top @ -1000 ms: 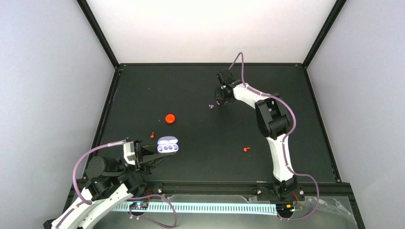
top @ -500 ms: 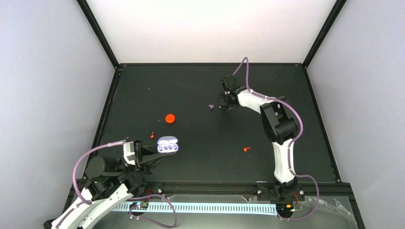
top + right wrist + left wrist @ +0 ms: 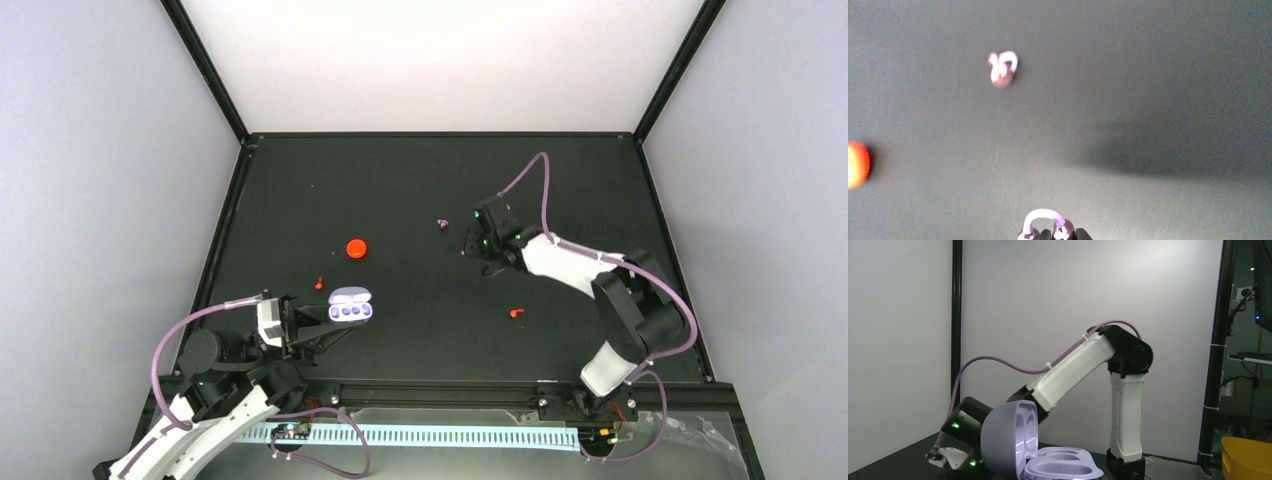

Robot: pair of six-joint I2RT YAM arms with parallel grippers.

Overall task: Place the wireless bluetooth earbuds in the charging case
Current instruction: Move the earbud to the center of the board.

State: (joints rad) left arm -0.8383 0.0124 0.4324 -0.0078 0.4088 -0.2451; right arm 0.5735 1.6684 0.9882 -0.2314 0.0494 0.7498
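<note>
1. Near left, at the edge of the table [image 3: 400,180]: left gripper [image 3: 340,323] reaching right, jaws closed on the near-left end of the case [image 3: 352,306].
2. Case open: lid [image 3: 1008,440] standing upright on the far side, base on the near side with two wells facing up. Cannot tell whether resting on the table or held just above it.
3. Near right, well apart from the case: red bit [image 3: 516,313] lying on the table.
4. Just beyond the case, to its left: second red bit [image 3: 319,283], apart from it.
5. Farther, left of centre: red cap [image 3: 355,247] lying flat and alone.
6. Level with the cap, right of centre: right gripper [image 3: 470,247] hanging above the table and pointing left, jaws pinched on the held earbud [image 3: 1062,227] at the very tips.
7. Farthest: loose earbud [image 3: 442,224] on the table, near the right gripper on its far-left side, not touching it, well apart from the case.
</note>
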